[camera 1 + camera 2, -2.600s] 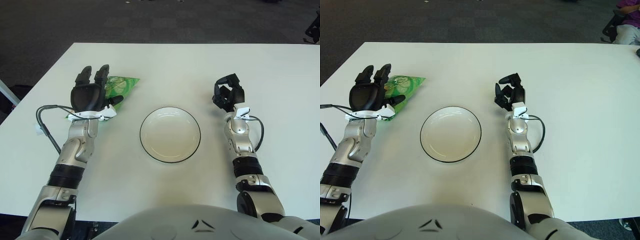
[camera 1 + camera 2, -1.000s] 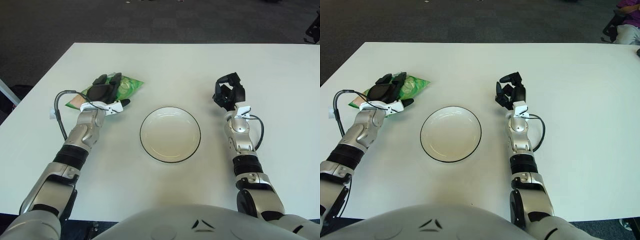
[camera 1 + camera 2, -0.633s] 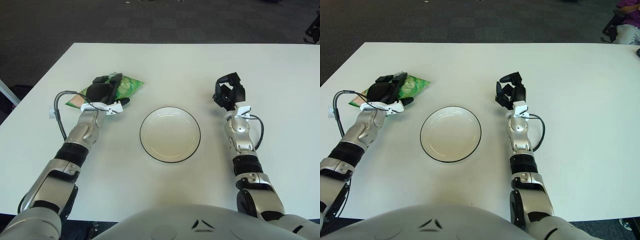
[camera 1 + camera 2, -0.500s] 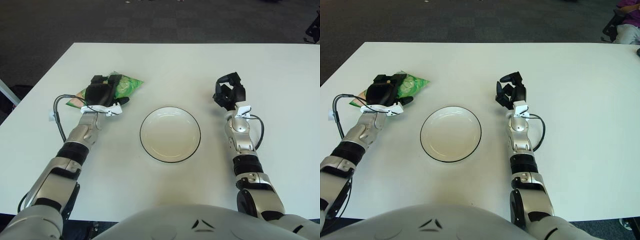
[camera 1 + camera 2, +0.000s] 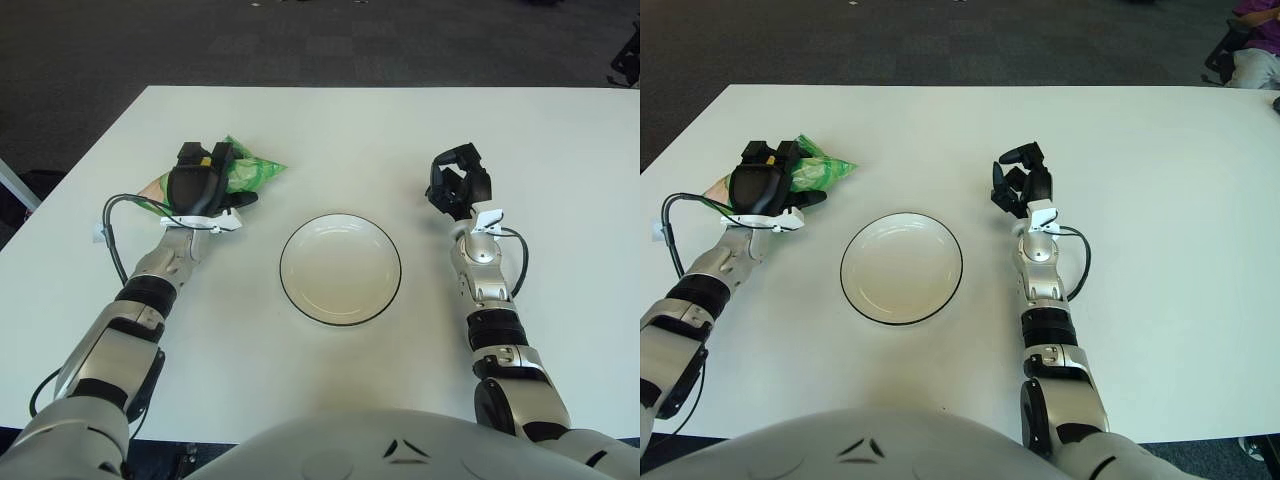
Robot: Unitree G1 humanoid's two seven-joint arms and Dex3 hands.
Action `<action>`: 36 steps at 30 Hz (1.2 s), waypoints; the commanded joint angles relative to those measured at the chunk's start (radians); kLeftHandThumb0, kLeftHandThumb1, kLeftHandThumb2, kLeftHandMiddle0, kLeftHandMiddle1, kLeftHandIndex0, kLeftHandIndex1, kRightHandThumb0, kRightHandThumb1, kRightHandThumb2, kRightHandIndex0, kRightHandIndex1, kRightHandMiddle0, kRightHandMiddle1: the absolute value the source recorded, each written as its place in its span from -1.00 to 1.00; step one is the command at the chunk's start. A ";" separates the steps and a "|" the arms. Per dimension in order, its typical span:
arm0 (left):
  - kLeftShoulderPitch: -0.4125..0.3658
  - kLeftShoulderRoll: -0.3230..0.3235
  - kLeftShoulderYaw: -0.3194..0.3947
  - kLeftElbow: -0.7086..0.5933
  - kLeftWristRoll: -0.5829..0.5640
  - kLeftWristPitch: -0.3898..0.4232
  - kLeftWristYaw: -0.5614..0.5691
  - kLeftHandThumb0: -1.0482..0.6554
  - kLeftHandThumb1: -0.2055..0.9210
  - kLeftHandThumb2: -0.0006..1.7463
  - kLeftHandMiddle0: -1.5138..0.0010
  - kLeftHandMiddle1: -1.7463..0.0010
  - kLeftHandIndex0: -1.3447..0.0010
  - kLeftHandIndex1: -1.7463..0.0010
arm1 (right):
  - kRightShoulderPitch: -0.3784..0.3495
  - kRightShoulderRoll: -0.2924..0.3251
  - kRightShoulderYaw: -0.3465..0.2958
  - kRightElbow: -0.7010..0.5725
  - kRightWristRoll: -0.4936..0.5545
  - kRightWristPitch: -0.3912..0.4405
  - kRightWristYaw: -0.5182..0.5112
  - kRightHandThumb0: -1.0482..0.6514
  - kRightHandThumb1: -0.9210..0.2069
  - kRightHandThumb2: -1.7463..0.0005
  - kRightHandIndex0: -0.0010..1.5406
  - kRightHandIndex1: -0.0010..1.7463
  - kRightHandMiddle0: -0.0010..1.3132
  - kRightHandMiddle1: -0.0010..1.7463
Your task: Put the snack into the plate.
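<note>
Fingers of the left hand (image 5: 197, 183) curl over a green snack bag (image 5: 243, 169) at the left side of the white table (image 5: 330, 130), pinching the crinkled packet from above. The bag's green end pokes out past the fingers toward the table's middle, and a paler corner shows behind the palm on the outer side. Whether the packet is lifted clear of the tabletop or only bunched up against it cannot be told. A black cable (image 5: 113, 216) loops out from the left wrist over the table surface.

The snack bag sits well apart from the plate (image 5: 340, 269), off to the plate's left and farther from the robot. This plate is round, white and shallow with a thin dark rim, and it lies flat near the centre of the table with nothing in it.

On the other side of the plate, the right hand (image 5: 458, 183) shows upright above its forearm, its dark fingers bent loosely inward around nothing. A second thin cable (image 5: 518, 262) arcs beside the right wrist. Dark carpet (image 5: 300, 40) lies beyond the far edge of the table.
</note>
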 commanded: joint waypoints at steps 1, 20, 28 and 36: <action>0.012 -0.005 -0.016 0.036 -0.010 -0.019 -0.010 0.42 0.37 -0.20 -0.01 -1.00 0.09 -1.00 | -0.002 -0.014 -0.001 -0.017 0.014 0.015 0.015 -0.20 -0.68 0.13 0.00 1.00 -0.52 1.00; 0.021 -0.002 0.016 0.045 -0.093 -0.149 0.003 0.46 0.16 0.09 -0.02 -1.00 0.07 -1.00 | 0.004 -0.025 0.011 -0.044 0.003 0.055 0.039 -0.20 -0.70 0.16 -0.04 1.00 -0.52 0.99; 0.049 0.008 0.027 -0.036 -0.094 -0.251 0.078 0.45 0.15 0.10 -0.03 -1.00 0.07 -1.00 | 0.007 -0.028 0.014 -0.048 0.005 0.058 0.043 -0.20 -0.71 0.18 -0.05 1.00 -0.51 0.98; 0.030 0.021 -0.007 -0.088 0.050 -0.338 0.344 0.44 0.14 0.09 -0.03 -1.00 0.05 -1.00 | 0.008 -0.031 0.014 -0.050 0.007 0.059 0.048 -0.20 -0.74 0.23 -0.06 1.00 -0.49 0.94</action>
